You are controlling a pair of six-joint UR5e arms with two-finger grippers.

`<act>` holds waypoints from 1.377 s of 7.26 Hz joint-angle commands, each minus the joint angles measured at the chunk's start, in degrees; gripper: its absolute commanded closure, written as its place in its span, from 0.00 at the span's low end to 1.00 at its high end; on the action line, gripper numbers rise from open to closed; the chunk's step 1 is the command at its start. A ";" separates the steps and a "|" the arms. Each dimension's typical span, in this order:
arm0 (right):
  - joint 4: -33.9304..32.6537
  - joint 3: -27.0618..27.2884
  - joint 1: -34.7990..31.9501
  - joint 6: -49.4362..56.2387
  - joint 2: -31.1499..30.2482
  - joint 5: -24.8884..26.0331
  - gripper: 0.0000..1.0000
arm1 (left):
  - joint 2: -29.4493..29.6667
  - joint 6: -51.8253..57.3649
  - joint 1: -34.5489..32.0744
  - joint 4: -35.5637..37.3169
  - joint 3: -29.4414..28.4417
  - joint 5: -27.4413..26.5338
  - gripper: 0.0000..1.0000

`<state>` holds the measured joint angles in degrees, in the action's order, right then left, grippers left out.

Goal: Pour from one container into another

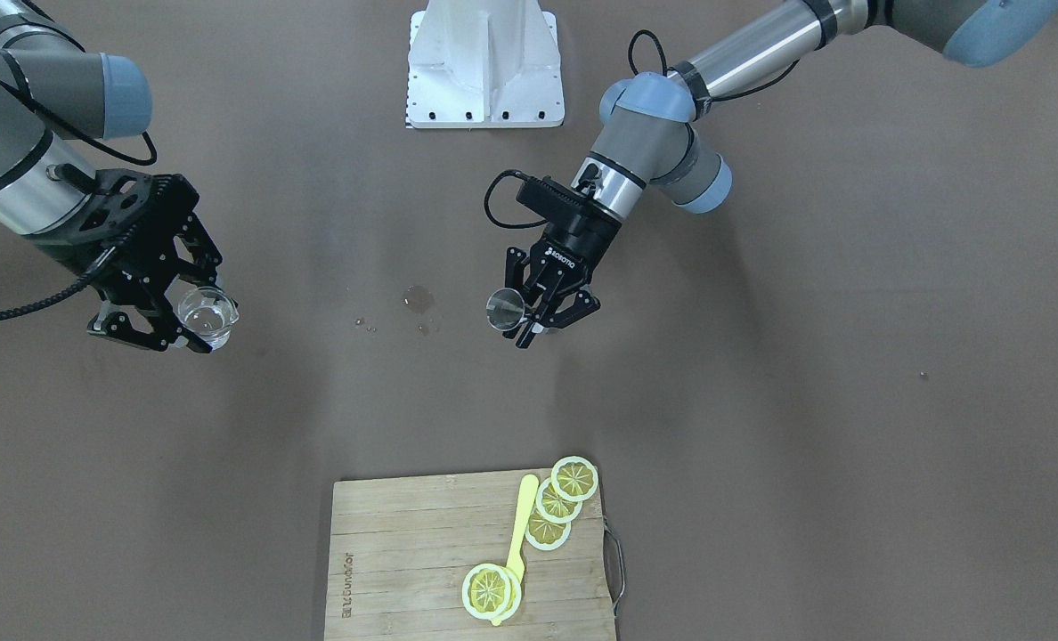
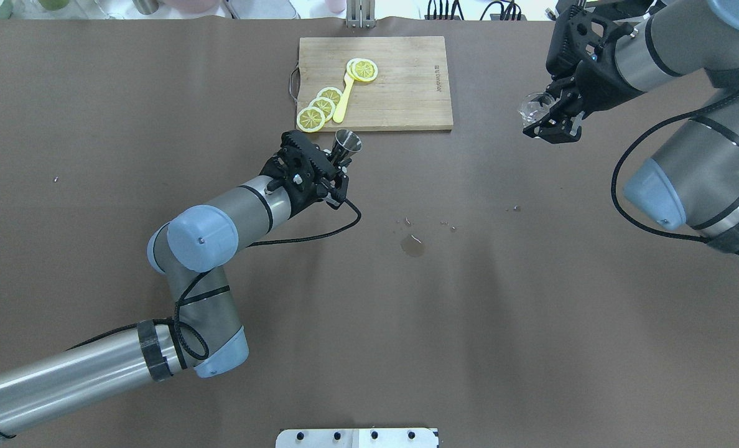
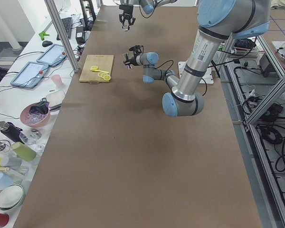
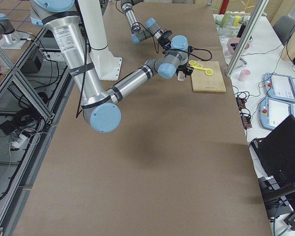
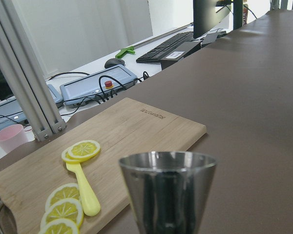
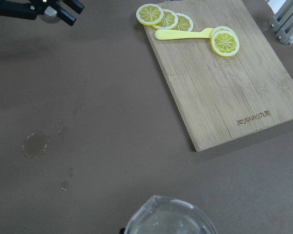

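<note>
Clamping the jigger (image 2: 346, 142), the left jaws are closed on it and carry it roughly upright above the bench (image 2: 369, 323), its open mouth sticking out past the fingertips. The left arm (image 2: 232, 208) reaches forward with its elbow bent and its wrist low, near the cutting board (image 2: 400, 93). Well apart to the right, the right jaws are closed around the glass cup (image 2: 531, 107), which sits between them off the bench. The right arm (image 2: 674, 56) angles its wrist downward.
</note>
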<state>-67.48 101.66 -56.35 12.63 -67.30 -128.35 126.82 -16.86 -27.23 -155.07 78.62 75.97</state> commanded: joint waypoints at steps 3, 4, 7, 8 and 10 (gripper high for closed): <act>-0.28 -0.15 1.77 -0.24 1.55 0.73 1.00 | 7.02 11.06 -4.57 1.70 -6.53 21.61 1.00; -0.28 -0.15 2.47 -0.42 1.91 0.73 1.00 | 8.51 11.15 -6.24 1.61 -8.29 27.51 1.00; -2.72 -0.15 3.96 -0.42 3.57 1.87 1.00 | 13.35 15.45 -11.86 1.26 -16.46 41.41 1.00; -3.53 -0.15 4.75 -0.42 4.36 2.66 1.00 | 13.54 15.63 -12.83 0.83 -17.52 44.06 1.00; -3.54 -0.41 5.81 -0.33 4.46 2.76 1.00 | 14.94 16.59 -12.76 -0.84 -19.46 44.70 1.00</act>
<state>-70.83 101.38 -51.22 12.23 -63.01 -125.76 140.84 -0.68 -39.89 -154.93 60.37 119.94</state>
